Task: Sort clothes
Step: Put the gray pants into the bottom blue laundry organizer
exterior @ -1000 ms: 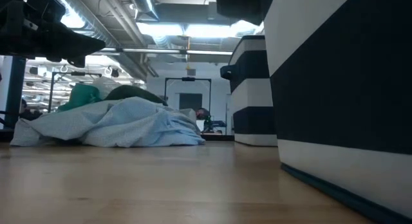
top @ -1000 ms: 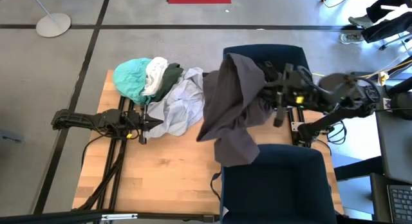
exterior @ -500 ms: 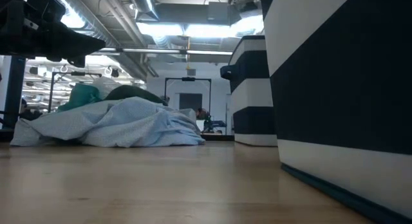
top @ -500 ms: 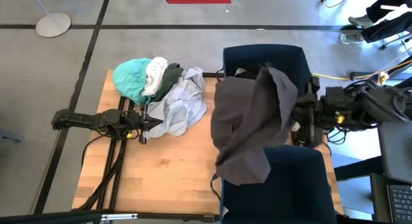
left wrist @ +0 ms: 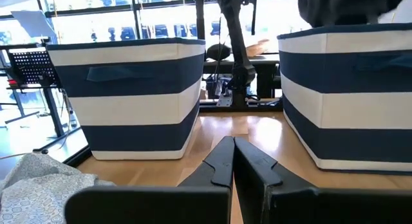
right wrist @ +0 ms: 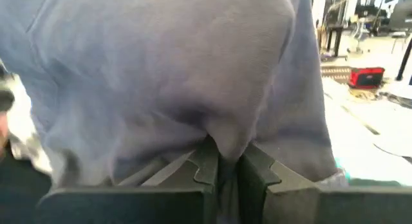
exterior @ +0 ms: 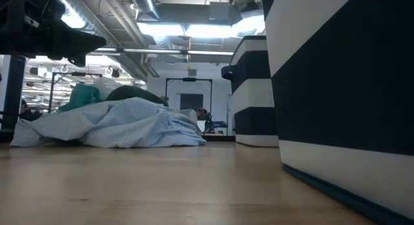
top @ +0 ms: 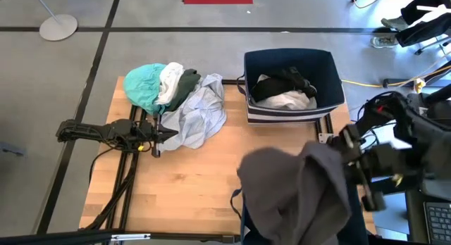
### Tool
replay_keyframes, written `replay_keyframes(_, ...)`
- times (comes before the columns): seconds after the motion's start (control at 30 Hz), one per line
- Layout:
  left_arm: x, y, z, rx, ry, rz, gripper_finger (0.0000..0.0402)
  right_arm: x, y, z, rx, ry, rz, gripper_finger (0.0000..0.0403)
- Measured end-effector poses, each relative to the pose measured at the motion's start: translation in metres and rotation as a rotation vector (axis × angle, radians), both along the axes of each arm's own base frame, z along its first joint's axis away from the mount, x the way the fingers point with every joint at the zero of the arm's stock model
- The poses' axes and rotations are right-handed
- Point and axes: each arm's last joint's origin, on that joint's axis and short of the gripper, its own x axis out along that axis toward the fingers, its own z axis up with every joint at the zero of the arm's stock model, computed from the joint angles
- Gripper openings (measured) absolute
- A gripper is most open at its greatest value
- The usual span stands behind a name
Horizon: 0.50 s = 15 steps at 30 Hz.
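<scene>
My right gripper (right wrist: pixel 222 166) is shut on a dark grey garment (top: pixel 296 196), held up over the near navy-and-white bin (top: pixel 242 220) at the table's near right. The garment hides most of that bin and my fingertips in the high view. The remaining clothes lie in a pile on the table's far left: a teal piece (top: pixel 144 86), a white piece (top: pixel 171 79), a dark green piece (top: pixel 184 86) and a pale blue-white shirt (top: pixel 194 115). My left gripper (top: pixel 174 134) is shut and empty, just beside the shirt's near edge. My right gripper pinches a gathered fold of the dark grey garment (right wrist: pixel 222 143) between its two fingers; how many layers, I cannot tell. The cloth billows out beyond the fingers and drapes slack, lifted clear of the table, over the near bin.
The far bin (top: pixel 292 86) at the far right holds black and white clothes. Both bins stand tall in the low view, the near bin (exterior: pixel 343 89) close by and the far bin (exterior: pixel 252 89) behind it. Bare wood (top: pixel 183 181) lies between the pile and the bins.
My right gripper has swung from above the far bin toward the table's near edge, carrying the dark grey garment. The garment has left the far bin uncovered and now hangs over the near bin. The left arm and the pile have kept still.
</scene>
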Motion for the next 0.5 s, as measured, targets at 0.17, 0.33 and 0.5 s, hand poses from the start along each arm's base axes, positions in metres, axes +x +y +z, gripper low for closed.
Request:
replay_keyframes(0.17,0.000,0.000,0.000,0.002,-0.005,0.000,0.0000,0.003,0.019,-0.030,-0.038,0.144,-0.055,0.0033)
replay_keyframes(0.33,0.000,0.000,0.004,0.002,-0.046,0.002,0.0000,0.007,0.026,-0.061,-0.012,0.296,-0.166,0.0033)
replay_keyframes(0.5,0.000,0.000,0.005,0.013,-0.051,0.003,0.0000,0.011,0.034,-0.087,0.001,0.410,-0.278,0.0033)
